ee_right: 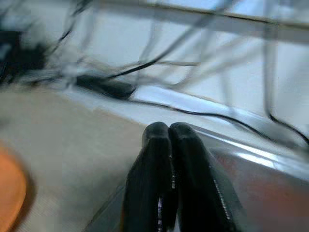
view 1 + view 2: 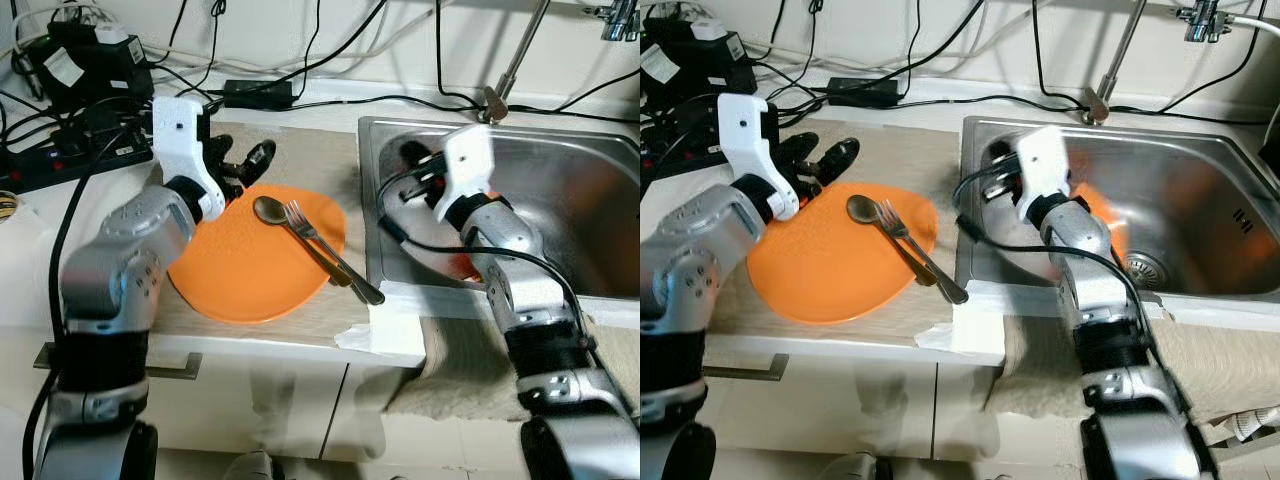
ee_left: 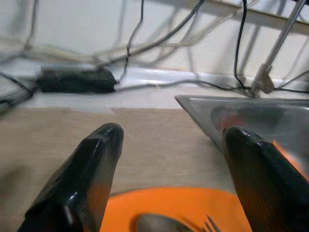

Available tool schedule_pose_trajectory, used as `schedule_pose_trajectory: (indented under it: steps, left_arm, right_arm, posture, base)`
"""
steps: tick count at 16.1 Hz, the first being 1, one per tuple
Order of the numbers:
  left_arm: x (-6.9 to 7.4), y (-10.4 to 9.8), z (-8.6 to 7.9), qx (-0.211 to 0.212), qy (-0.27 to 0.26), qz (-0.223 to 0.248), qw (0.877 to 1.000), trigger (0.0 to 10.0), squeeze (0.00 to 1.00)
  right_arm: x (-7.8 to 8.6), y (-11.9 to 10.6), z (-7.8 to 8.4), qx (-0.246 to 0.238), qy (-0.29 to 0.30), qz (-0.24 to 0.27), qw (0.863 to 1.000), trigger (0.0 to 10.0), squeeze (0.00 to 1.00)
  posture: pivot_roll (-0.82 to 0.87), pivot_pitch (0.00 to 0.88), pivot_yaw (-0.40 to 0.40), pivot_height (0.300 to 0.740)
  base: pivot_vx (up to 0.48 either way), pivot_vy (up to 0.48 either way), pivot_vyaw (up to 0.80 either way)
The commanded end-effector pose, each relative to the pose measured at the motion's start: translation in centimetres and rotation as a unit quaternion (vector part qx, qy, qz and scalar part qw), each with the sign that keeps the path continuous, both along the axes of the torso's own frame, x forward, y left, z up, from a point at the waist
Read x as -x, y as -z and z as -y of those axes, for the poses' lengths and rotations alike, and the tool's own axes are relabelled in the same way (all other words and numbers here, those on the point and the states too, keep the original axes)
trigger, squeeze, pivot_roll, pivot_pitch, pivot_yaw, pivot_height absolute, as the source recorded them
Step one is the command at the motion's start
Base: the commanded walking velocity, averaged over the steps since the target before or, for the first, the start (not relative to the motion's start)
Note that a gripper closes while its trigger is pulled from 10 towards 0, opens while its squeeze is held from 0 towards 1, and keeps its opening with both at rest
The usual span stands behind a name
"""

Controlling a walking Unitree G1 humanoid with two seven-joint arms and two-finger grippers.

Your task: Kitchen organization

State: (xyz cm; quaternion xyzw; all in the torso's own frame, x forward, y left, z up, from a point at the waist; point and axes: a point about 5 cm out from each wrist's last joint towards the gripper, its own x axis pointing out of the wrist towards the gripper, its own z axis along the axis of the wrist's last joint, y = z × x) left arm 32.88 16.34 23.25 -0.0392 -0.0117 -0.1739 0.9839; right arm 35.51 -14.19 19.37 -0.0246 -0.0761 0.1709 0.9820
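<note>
An orange plate lies on the beige counter mat, left of the steel sink. A spoon and a fork rest across the plate, handles reaching past its right rim. My left gripper hovers open over the plate's far left edge, and its fingers frame the spoon and fork tips. My right gripper is shut and empty, held over the sink's left side, and its fingers are pressed together. Another orange item lies in the sink, mostly hidden behind my right arm.
Black cables and a power adapter run along the back wall. Electronics and a power strip crowd the far left counter. A tap pipe rises behind the sink. A beige towel hangs over the counter front.
</note>
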Motion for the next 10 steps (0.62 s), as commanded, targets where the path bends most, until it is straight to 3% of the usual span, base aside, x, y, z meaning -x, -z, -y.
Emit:
schedule_pose_trajectory:
  steps: [1, 3, 5, 6, 7, 8, 10]
  left_arm:
    - [0.2, -0.3, 0.1, -0.011, -0.024, 0.029, 0.999, 10.0, 0.0]
    - [0.5, 0.7, 0.0, -0.062, -0.079, 0.055, 0.993, 10.0, 0.0]
    - [1.0, 1.2, -0.2, -0.084, -0.122, 0.094, 0.984, 10.0, 0.0]
    - [1.2, 1.7, -0.5, -0.06, -0.142, 0.083, 0.984, 10.0, 0.0]
    - [1.9, 2.4, -0.9, -0.077, -0.157, 0.089, 0.981, 10.0, 0.0]
    - [2.2, 2.8, -1.2, -0.062, -0.16, 0.083, 0.982, 10.0, 0.0]
    - [2.6, 3.9, -1.4, -0.045, -0.161, 0.067, 0.984, 10.0, 0.0]
  right_arm:
    - [0.3, -0.1, 0.8, -0.05, 0.034, -0.016, 0.998, 10.0, 0.0]
    - [1.3, 1.7, 1.3, -0.115, 0.1, -0.044, 0.987, 10.0, 0.0]
    - [2.7, 3.1, 1.2, -0.081, 0.131, -0.021, 0.988, 10.0, 0.0]
    - [3.5, 3.4, 1.0, -0.055, 0.136, 0.002, 0.989, 10.0, 0.0]
    - [4.6, 4.7, 1.4, -0.03, 0.17, -0.003, 0.985, 10.0, 0.0]
    - [5.1, 5.1, 1.8, -0.011, 0.186, 0.001, 0.983, 10.0, 0.0]
    - [5.6, 5.4, 2.1, -0.009, 0.198, -0.003, 0.98, 10.0, 0.0]
  posture:
    - [0.07, 0.0, -0.02, 0.74]
    - [0.07, 0.0, -0.022, 0.74]
    - [0.07, 0.0, -0.018, 0.74]
    - [0.07, 0.0, -0.018, 0.74]
    - [0.07, 0.0, -0.013, 0.74]
    - [0.07, 0.0, -0.012, 0.74]
    - [0.07, 0.0, -0.001, 0.74]
  base:
    - [0.0, 0.0, 0.0]
    - [0.0, 0.0, 0.0]
    - [0.0, 0.0, 0.0]
    - [0.0, 0.0, 0.0]
    - [0.0, 0.0, 0.0]
    - [0.0, 0.0, 0.0]
    - [0.0, 0.0, 0.0]
